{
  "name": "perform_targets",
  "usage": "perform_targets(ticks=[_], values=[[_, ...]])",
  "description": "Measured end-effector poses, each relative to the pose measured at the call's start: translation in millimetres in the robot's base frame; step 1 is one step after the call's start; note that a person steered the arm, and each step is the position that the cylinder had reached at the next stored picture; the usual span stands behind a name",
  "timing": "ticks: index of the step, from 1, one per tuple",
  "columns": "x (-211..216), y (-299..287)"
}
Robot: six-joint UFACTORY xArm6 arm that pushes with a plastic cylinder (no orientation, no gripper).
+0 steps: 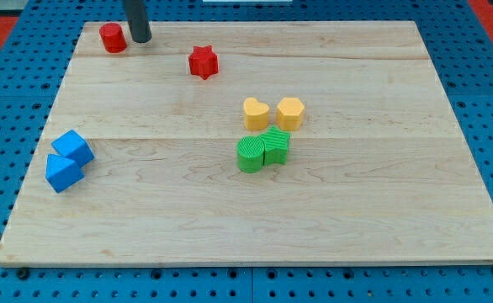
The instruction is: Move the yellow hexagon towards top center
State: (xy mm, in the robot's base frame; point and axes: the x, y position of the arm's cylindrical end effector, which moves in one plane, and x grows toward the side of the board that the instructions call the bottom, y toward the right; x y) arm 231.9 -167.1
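Note:
The yellow hexagon (pixel 290 113) lies on the wooden board (pixel 381 202), a little right of the board's middle. A yellow heart-shaped block (pixel 256 112) lies just to its left, nearly touching. Two green blocks sit right below them: a round one (pixel 250 155) and a star-shaped one (pixel 276 146), touching each other. My tip (pixel 140 39) is at the view's top left, far from the yellow hexagon, just right of a red cylinder (pixel 113 38).
A red star (pixel 203 62) lies at the top, left of centre. A blue cube and a blue triangular block touch each other near the left edge. The board rests on a blue pegboard (pixel 11 109).

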Motion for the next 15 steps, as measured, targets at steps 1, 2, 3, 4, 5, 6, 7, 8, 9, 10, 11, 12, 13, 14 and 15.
perform_targets(ticks=[1, 2, 3, 4, 5, 6, 7, 8, 9, 10, 11, 12, 13, 14, 15], values=[[0, 0], [-2, 1], [1, 5], [11, 29], [11, 32], [10, 31], [35, 80], [66, 117], [82, 140], [59, 164], [70, 217], [98, 246], [139, 273], [192, 270], [197, 223]])
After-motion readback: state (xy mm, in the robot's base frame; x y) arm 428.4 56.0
